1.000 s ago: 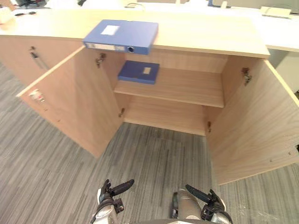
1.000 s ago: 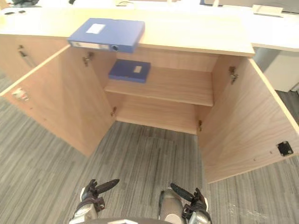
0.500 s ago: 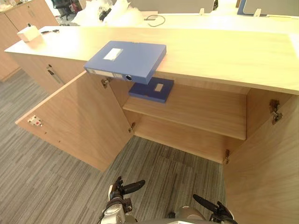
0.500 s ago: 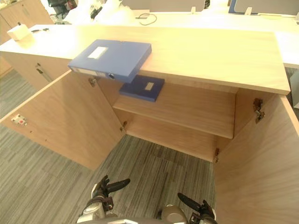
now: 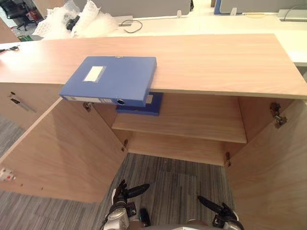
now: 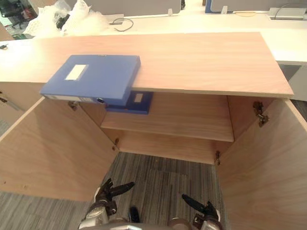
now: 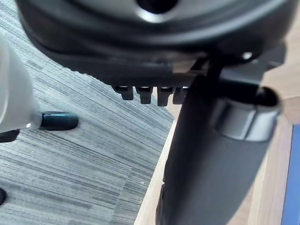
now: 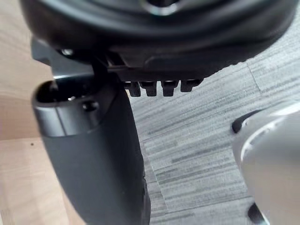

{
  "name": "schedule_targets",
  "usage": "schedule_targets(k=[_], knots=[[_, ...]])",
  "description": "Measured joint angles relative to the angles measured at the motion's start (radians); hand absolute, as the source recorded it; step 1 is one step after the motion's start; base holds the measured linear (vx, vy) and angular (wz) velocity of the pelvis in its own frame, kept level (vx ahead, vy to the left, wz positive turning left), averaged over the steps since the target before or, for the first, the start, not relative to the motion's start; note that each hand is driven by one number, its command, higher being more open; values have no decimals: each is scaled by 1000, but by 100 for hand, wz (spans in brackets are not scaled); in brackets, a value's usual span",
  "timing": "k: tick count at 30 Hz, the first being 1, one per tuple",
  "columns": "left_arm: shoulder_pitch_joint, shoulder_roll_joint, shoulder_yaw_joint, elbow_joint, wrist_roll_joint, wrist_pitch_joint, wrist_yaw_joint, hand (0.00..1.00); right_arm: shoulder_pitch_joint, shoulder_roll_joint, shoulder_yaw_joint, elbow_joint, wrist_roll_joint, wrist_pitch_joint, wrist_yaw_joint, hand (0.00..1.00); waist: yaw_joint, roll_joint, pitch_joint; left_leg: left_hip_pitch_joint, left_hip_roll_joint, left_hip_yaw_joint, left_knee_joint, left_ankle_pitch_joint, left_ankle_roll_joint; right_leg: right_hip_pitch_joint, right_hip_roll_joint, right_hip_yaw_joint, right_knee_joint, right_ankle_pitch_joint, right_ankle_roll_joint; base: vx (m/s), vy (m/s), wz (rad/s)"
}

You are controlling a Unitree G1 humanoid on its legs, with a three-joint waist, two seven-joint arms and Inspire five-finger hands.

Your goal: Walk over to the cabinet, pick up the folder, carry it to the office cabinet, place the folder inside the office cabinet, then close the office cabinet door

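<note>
The cabinet stands with both doors swung wide; the left door and right door run off the edges of the head views. The blue folder lies flat on the cabinet's top toward its left end, its front edge jutting over the opening; beneath it a second folder rests on the cabinet's shelf, mostly hidden by that overhang. Low before the cabinet's opening, over the grey carpet, the left hand hangs loose, fingers slack, grasping nothing; the right hand likewise, partly cut off; both are well below the folder and far from it.
</note>
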Motion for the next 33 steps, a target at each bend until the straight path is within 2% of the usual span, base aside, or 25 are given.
schedule_targets(k=[2,3,4,6,7,8,9,10,11,12,14,16,20,25,30,33], knots=[[3,-5,-5,0,-26,0,-7,100,-8,30,-15,-5,-7,4,17,100,18,-6,-4,53,-40,41,-42,-1,1,-22,-43,33,69,-12,30,156,202,-62],[5,-4,-23,0,-45,0,-11,100,-9,30,-19,-12,-9,8,32,100,18,-3,-7,88,-60,50,-67,-7,15,-38,-67,36,131,-14,35,93,181,-43],[5,-3,-37,0,-63,-5,-12,100,-12,33,-39,-16,-17,8,37,100,18,6,-16,115,-70,55,-92,-16,25,-63,-80,35,201,-10,42,77,169,-28],[-3,-3,-40,0,-79,-18,-19,100,-16,45,-75,-20,-32,7,37,100,12,2,-19,142,-80,54,-114,-17,26,-107,-103,33,316,0,55,47,86,-8],[-6,-5,-39,0,-90,-22,-20,100,-18,48,-85,-25,-34,0,38,100,11,0,-20,146,-75,46,-118,-18,28,-147,-115,31,373,-15,42,26,-5,-8],[-8,-4,-38,0,-103,-26,-22,100,-24,47,-86,-23,-34,-6,37,100,9,-3,-19,147,-70,52,-118,-18,28,-167,-142,26,343,-30,32,0,-44,-4],[-8,-3,-39,0,-108,-30,-22,100,-27,47,-83,-20,-34,-7,37,100,6,-7,-16,146,-64,50,-119,-19,25,-166,-152,23,265,-20,40,-11,-110,-2],[-9,-3,-41,2,-119,-35,-25,100,-28,47,-71,-8,-34,-6,37,100,0,-19,-10,145,-50,44,-123,-14,-4,-149,-142,30,166,-19,51,-15,-137,1],[-8,-1,-47,8,-129,-35,-29,100,-29,46,-61,4,-34,-6,37,100,-1,-16,-10,142,-37,42,-131,-8,-14,-138,-126,24,131,-23,45,-10,-254,-4],[-7,7,-70,20,-146,-32,-34,100,-40,27,-46,24,-35,-5,37,100,-10,5,-10,131,-6,40,-144,4,-33,-134,-84,12,102,-8,23,-10,-231,-2],[-7,10,-116,18,-182,-24,-34,100,-32,16,-48,45,-34,-1,23,100,-20,2,-4,135,32,32,-150,20,-57,-126,-47,-10,103,-5,19,-37,-270,8],[-8,12,-141,-3,-232,-22,-49,100,-21,12,-48,48,-34,1,20,100,-20,0,-3,132,46,29,-152,28,-65,-126,-35,-24,103,-4,16,-46,-172,10],[5,14,-171,-120,-410,-31,-71,100,-6,2,-46,47,-33,2,20,100,-20,-5,0,118,56,5,-153,33,-62,-110,-27,-50,67,6,0,-52,-71,15],[89,26,-200,-326,-573,-45,-64,100,-3,-9,22,46,-31,2,24,100,-18,6,-6,107,50,-18,-153,38,-55,-78,-32,-72,5,43,12,-33,33,14],[166,27,-197,-513,-609,-66,-21,100,-4,-12,71,36,-34,2,37,100,-12,8,-7,95,32,-34,-153,52,-37,-71,-55,-85,-12,59,16,-56,44,12],[211,22,-192,-638,-602,-66,26,100,5,-13,71,22,-35,9,38,100,-8,12,-8,86,25,-48,-153,56,-38,-71,-66,-103,-8,61,19,-92,34,19]])
